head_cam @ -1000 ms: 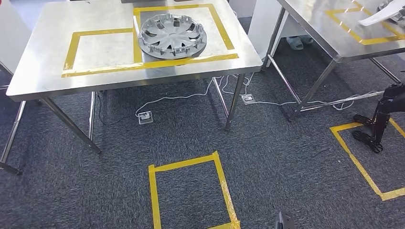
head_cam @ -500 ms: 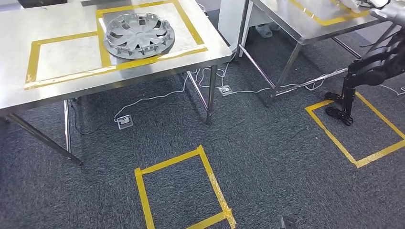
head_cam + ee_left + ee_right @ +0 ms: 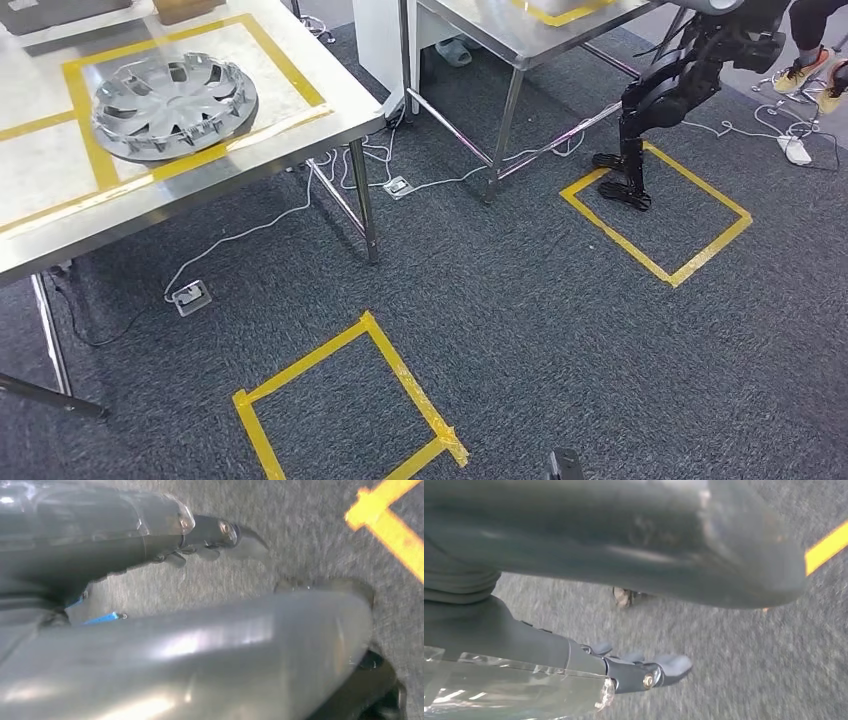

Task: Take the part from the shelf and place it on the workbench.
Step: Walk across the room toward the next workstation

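So, judging from how things sit, this looks like the tail end of the job, or close to it. The part, a silver hubcap (image 3: 173, 103), lies flat on the steel workbench (image 3: 300, 130), inside the right-hand yellow tape frame (image 3: 290, 68) on the tabletop, with its near edge touching or overlapping the tape line. Nothing is holding it.

Both arms hang down toward the grey carpet (image 3: 520, 330). In the left wrist view the left hand (image 3: 210, 535) holds nothing and its fingers point out over the floor, not curled around anything. Same deal for the right hand (image 3: 644, 672) in its wrist view: empty, fingers out straight.

On the floor there's a yellow tape box (image 3: 345, 400) right in front, and another tape box (image 3: 655, 210) further off with another robot's dark legs (image 3: 640, 120) standing on its edge.

My guess: placing is done, unless more parts need fetching. No shelf in sight to check.
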You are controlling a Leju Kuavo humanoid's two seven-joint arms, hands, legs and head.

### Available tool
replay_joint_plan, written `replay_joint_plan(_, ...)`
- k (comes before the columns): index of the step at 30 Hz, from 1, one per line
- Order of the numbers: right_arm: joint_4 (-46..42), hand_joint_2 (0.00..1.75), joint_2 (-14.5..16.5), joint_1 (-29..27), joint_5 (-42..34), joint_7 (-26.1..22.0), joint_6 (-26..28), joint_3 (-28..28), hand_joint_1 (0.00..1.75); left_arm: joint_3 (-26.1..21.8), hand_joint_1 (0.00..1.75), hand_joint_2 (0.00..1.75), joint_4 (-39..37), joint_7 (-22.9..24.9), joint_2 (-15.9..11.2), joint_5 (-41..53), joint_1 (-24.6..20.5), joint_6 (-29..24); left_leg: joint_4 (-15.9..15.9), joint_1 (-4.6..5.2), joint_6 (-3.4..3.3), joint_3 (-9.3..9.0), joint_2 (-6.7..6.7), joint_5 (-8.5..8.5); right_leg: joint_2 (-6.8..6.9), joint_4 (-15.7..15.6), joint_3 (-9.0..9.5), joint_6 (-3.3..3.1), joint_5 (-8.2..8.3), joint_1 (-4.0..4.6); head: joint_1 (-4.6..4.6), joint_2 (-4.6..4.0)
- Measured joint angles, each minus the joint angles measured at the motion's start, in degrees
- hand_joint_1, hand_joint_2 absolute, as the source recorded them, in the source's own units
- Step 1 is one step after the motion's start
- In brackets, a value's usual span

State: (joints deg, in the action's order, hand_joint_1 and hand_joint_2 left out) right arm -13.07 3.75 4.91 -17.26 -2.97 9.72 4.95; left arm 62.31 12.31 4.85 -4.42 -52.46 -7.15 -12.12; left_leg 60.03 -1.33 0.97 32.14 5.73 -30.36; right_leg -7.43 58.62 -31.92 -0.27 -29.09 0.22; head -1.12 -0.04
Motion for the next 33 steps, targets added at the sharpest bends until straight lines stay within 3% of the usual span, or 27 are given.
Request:
replay_joint_plan(1, 0.0, 0.00, 0.2, -0.1, -0.5, -0.4, -0.1, 0.2, 0.00, 0.0, 0.00, 0.00, 0.0, -0.8, -0.1, 0.3, 0.0, -0.1, -0.2, -0.01, -0.23, -0.16, -0.90, 0.06, -0.41, 0.0, -0.19, 0.31, 0.03, -0.10, 0.03, 0.00)
replay_joint_plan(3, 0.1, 0.00, 0.5, -0.1, -1.9, -1.6, -0.8, 0.6, 0.00, 0.0, 0.00, 0.00, 0.0, -2.3, -0.2, 1.4, -0.1, -0.5, -0.8, -0.20, -0.73, -0.67, -2.99, 0.17, 1.82, 2.2, -1.42, 1.04, -1.25, 0.04, -0.31, 0.00)
replay_joint_plan(5, 0.2, 0.00, 0.8, 0.0, -3.1, -3.1, -1.9, 0.8, 0.00, 0.0, 0.00, 0.00, 0.0, -3.2, -0.1, 2.7, 0.0, -1.1, -1.1, -0.22, -1.02, -1.07, -5.33, 0.01, 5.63, 8.4, -4.74, 1.86, -4.43, -0.06, -1.05, 0.00)
replay_joint_plan(7, 0.2, 0.00, 0.8, 0.1, -3.6, -4.5, -3.1, 1.0, 0.00, 0.1, 0.00, 0.00, 0.0, -4.3, 0.1, 3.5, 0.1, -1.8, -1.1, -0.20, -0.99, -1.27, -7.51, -0.34, 7.01, 14.7, -8.11, 2.44, -6.50, -0.51, -1.44, 0.00)
replay_joint_plan(8, 0.3, 0.00, 0.8, -0.1, -3.7, -5.2, -3.6, 1.0, 0.00, 0.1, 0.00, 0.00, 0.0, -5.0, 0.2, 3.7, 0.1, -2.3, -1.1, -0.23, -0.88, -1.39, -8.41, -0.53, 7.27, 15.4, -8.56, 2.59, -6.03, -0.69, -1.53, 0.00)
replay_joint_plan(9, 0.3, 0.00, 0.8, -0.3, -3.6, -5.8, -3.9, 1.1, 0.00, 0.1, 0.00, 0.00, 0.0, -5.6, 0.4, 3.8, 0.1, -2.6, -1.1, -0.27, -0.75, -1.57, -9.15, -0.71, 7.53, 13.9, -7.92, 2.64, -4.51, -0.83, -1.64, 0.00)
replay_joint_plan(11, 0.4, 0.00, 0.8, -0.6, -3.3, -6.8, -4.6, 1.1, 0.00, 0.1, 0.00, 0.00, 0.0, -6.4, 0.9, 3.8, -0.1, -3.1, -1.1, -0.34, -0.37, -2.05, -10.28, -1.08, 8.86, 6.5, -4.38, 2.40, -0.32, -0.83, -1.88, 0.00)
replay_joint_plan(12, 0.5, 0.00, 0.8, -0.6, -3.2, -7.2, -4.9, 1.2, 0.00, 0.1, 0.00, 0.00, 0.0, -6.5, 1.1, 3.7, -0.2, -3.1, -1.2, -0.28, -0.10, -2.24, -10.77, -1.25, 9.98, 3.1, -2.71, 2.02, 0.88, -0.54, -2.00, 0.00)
replay_joint_plan(14, 0.5, 0.00, 0.8, -0.5, -2.6, -7.2, -5.5, 1.6, 0.00, 0.1, 0.00, 0.00, 0.0, -6.0, 1.3, 3.4, -0.3, -2.9, -1.4, -0.16, 0.50, -2.49, -11.68, -1.40, 11.30, 0.0, -1.36, 1.07, 1.21, 0.10, -2.08, 0.00)
replay_joint_plan(15, 0.6, 0.00, 0.9, -0.5, -2.3, -6.6, -5.7, 1.9, 0.00, 0.1, 0.00, 0.00, 0.0, -5.2, 1.4, 3.2, -0.4, -2.8, -1.6, -0.09, 0.84, -2.70, -12.20, -1.44, 11.16, -0.3, -1.34, 0.57, 1.05, 0.37, -2.07, 0.00)
replay_joint_plan(16, 0.6, 0.00, 0.9, -0.6, -2.0, -5.8, -5.8, 2.3, 0.00, 0.1, 0.00, 0.00, 0.0, -4.4, 1.4, 3.1, -0.4, -2.7, -1.8, -0.18, 1.19, -2.90, -12.23, -1.59, 10.59, -0.6, -1.23, 0.14, 1.17, 0.28, -2.05, 0.00)
replay_joint_plan(18, 0.7, 0.00, 1.1, -0.9, -1.6, -4.2, -6.0, 2.8, 0.00, 0.1, 0.00, 0.00, 0.0, -3.3, 1.3, 2.9, -0.4, -2.6, -0.4, -0.29, 1.56, -2.66, -9.23, -2.93, 9.58, -1.4, -0.69, -0.70, 1.49, 0.10, -1.71, 0.00)
replay_joint_plan(20, 0.9, 0.00, 1.5, -0.8, -1.4, -3.0, -6.2, 3.4, 0.00, 0.1, 0.00, 0.00, -0.1, -3.2, 1.1, 2.9, -0.3, -2.7, 5.5, -0.20, 1.42, 0.19, -5.62, -6.00, 8.45, -1.8, -0.26, -1.41, 1.57, 0.12, -0.93, 0.00)
replay_joint_plan(22, 1.0, 0.00, 2.0, -0.6, -1.5, -1.9, -6.0, 4.0, 0.00, 0.1, 0.00, 0.00, -0.2, -3.5, 0.8, 3.1, 0.0, -2.9, 12.5, 0.04, 1.21, 4.37, -5.16, -8.28, 6.86, -1.8, -0.09, -1.79, 1.38, 0.39, -0.15, 0.00)
replay_joint_plan(23, 1.1, 0.00, 2.3, -0.7, -1.6, -1.6, -6.0, 4.2, 0.00, 0.1, 0.00, 0.00, -0.2, -3.9, 0.7, 3.2, 0.0, -2.9, 14.0, 0.14, 1.12, 5.65, -5.25, -7.91, 6.02, -1.7, 0.05, -1.89, 1.24, 0.50, 0.10, 0.00)
replay_joint_plan(24, 1.1, 0.00, 2.5, -0.8, -1.7, -1.4, -6.0, 4.3, 0.00, 0.1, 0.00, 0.00, -0.2, -4.3, 0.6, 3.2, 0.0, -3.0, 13.3, 0.21, 1.02, 5.90, -5.22, -6.33, 5.18, -1.5, 0.23, -1.89, 1.06, 0.56, 0.27, 0.00)
replay_joint_plan(25, 1.1, 0.00, 2.6, -0.9, -1.8, -1.4, -6.0, 4.5, 0.00, 0.1, 0.00, 0.00, -0.2, -4.8, 0.5, 3.3, 0.0, -3.1, 10.5, 0.25, 0.92, 5.16, -4.72, -3.80, 4.35, -1.2, 0.42, -1.82, 0.79, 0.55, 0.38, 0.00)
replay_joint_plan(27, 1.2, 0.00, 2.8, -0.8, -1.9, -1.4, -6.0, 4.9, 0.00, 0.1, 0.00, 0.00, -0.2, -5.3, 0.2, 3.3, 0.0, -3.3, 3.8, -0.05, 0.70, 2.66, -1.50, 0.18, 2.77, -0.4, 0.49, -1.41, 0.05, 0.47, 0.64, 0.00)
replay_joint_plan(29, 1.3, 0.00, 2.9, -0.7, -1.9, -1.4, -6.1, 5.3, 0.00, 0.1, 0.00, 0.00, -0.2, -5.4, 0.0, 3.3, 0.0, -3.4, 0.6, -0.19, 0.49, 1.20, 0.66, 0.81, 1.28, 0.2, 0.06, -0.80, -0.40, 0.25, 0.71, 0.00)
replay_joint_plan(31, 1.4, 0.00, 3.0, -0.7, -1.9, -1.4, -6.1, 5.4, 0.00, 0.1, 0.00, 0.00, -0.2, -5.5, 0.0, 3.4, 0.0, -3.5, 0.0, -0.06, 0.12, 0.77, -0.63, 0.52, -0.31, 0.2, -0.31, -0.19, -0.35, -0.05, 0.67, 0.00)
replay_joint_plan(32, 1.4, 0.00, 3.1, -0.7, -1.9, -1.3, -5.9, 5.4, 0.00, 0.1, 0.00, 0.00, -0.2, -5.4, -0.1, 3.6, -0.1, -3.5, -0.3, -0.08, -0.14, 0.54, -1.51, 0.51, -0.10, 0.4, -0.48, 0.11, -0.51, -0.07, 0.57, 0.00)
replay_joint_plan(33, 1.5, 0.00, 3.1, -0.7, -1.9, -1.2, -5.8, 5.4, 0.00, 0.1, 0.00, 0.00, -0.3, -5.3, -0.1, 3.9, -0.1, -3.5, -0.5, -0.14, -0.43, 0.26, -2.58, 0.47, 1.02, 1.5, -1.01, 0.44, -1.11, -0.01, 0.32, 0.00)
